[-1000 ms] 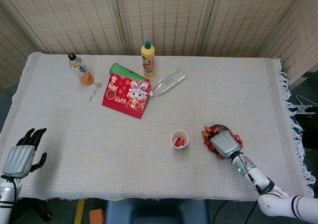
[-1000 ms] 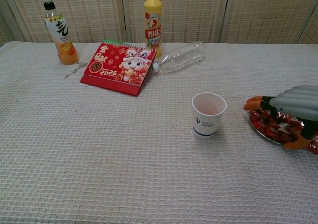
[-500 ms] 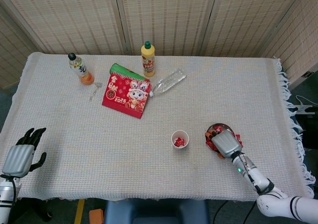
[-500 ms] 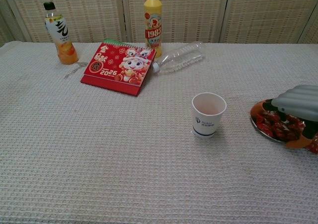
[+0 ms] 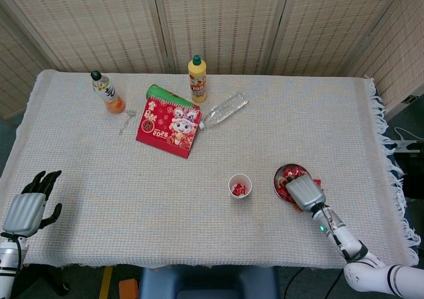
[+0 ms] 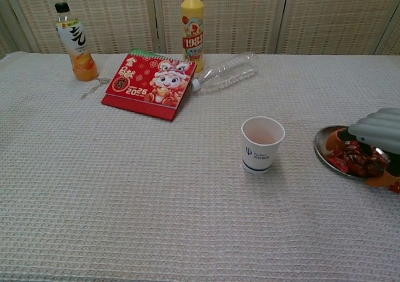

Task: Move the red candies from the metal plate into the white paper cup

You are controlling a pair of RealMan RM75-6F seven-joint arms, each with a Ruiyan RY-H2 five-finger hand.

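The metal plate (image 5: 277, 178) (image 6: 320, 146) lies near the table's front right and holds a pile of red candies (image 5: 286, 176) (image 6: 350, 160). My right hand (image 5: 305, 191) (image 6: 380, 132) sits over the plate's right part, its fingers curled down into the pile and closed around some candies. The white paper cup (image 5: 240, 185) (image 6: 262, 144) stands upright just left of the plate, with red candy (image 5: 239, 190) inside it in the head view. My left hand (image 5: 28, 205) hangs at the front left table edge, fingers spread, holding nothing.
At the back left are a red calendar (image 5: 168, 125), a yellow bottle (image 5: 197, 79), an orange drink bottle (image 5: 107, 92) and a clear plastic bottle (image 5: 224, 109) lying on its side. The fringed cloth edge (image 5: 389, 166) runs down the right.
My right hand's outstretched fingers have curled into the candy pile, and the hand has drawn back to the right, uncovering the plate's left rim. The left hand has not moved.
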